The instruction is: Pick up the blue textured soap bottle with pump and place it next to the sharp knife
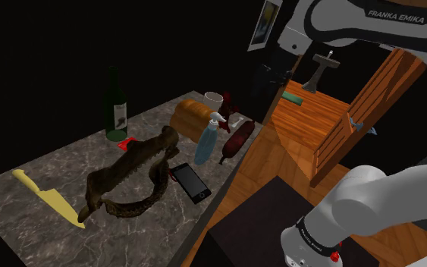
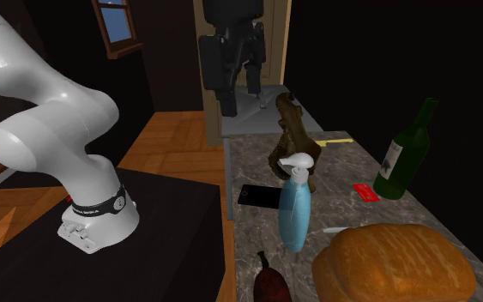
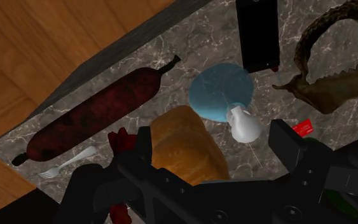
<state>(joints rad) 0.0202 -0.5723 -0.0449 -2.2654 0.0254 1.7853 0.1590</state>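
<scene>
Above the table [image 1: 22,227], the fingers [image 3: 292,146] stand wide apart, holding nothing, over the upright blue soap bottle [image 1: 206,140] beside the bread loaf [image 1: 191,115], well apart from the yellow knife [image 1: 48,199]; grasping, transfer and placement are outstanding

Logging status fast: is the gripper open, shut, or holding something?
Gripper: open, holding nothing; the blue soap bottle stands below it, untouched.
</scene>
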